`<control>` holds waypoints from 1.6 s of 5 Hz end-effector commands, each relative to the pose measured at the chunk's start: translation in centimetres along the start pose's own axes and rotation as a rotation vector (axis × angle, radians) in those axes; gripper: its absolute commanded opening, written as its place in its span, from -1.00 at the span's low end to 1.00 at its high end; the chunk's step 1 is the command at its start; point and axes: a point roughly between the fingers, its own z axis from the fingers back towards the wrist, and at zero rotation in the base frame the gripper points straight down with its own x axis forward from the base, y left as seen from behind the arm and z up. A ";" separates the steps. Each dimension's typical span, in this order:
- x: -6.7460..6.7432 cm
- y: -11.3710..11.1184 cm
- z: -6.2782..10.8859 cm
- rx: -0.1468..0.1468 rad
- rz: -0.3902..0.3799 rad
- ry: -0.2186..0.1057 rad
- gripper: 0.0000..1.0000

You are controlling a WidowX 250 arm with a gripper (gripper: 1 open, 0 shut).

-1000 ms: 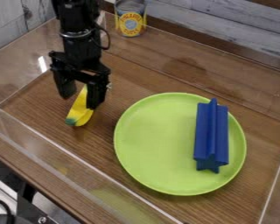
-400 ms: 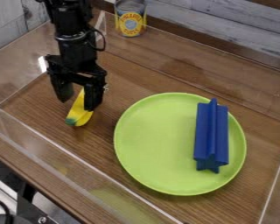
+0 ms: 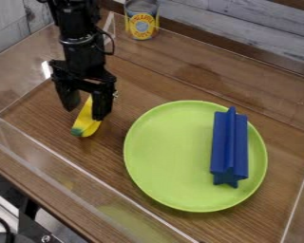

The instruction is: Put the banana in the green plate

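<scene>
The banana (image 3: pixel 86 121) lies on the wooden table (image 3: pixel 180 66) left of the green plate (image 3: pixel 167 152), between the spread-open jaws of the gripper (image 3: pixel 86 106), so gripping, lifting and placing all remain.

- The banana (image 3: pixel 85 121) looks like smooth yellow plastic with a slight sheen
- The green plate (image 3: pixel 180 157) is smooth and even, plastic-looking, with a soft satin finish
- The blue block (image 3: pixel 228 145) is ridged, matt plastic by its look
- The table (image 3: pixel 193 76) is brown wood, grained, varnished and reflective
- The gripper (image 3: pixel 86 102) is black, partly matt, with hard plastic or metal parts
- The clear wall (image 3: pixel 41 161) looks like glossy transparent acrylic
</scene>
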 end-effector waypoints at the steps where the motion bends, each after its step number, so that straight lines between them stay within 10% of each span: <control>1: 0.4 0.5 0.7 0.010 0.016 -0.055 1.00; 4: 0.4 0.5 -1.2 -0.007 0.038 -0.063 1.00; 5: 0.4 0.4 -1.6 -0.013 0.049 -0.065 -1.00; 8: 0.2 -1.1 2.1 0.011 0.075 -0.069 -1.00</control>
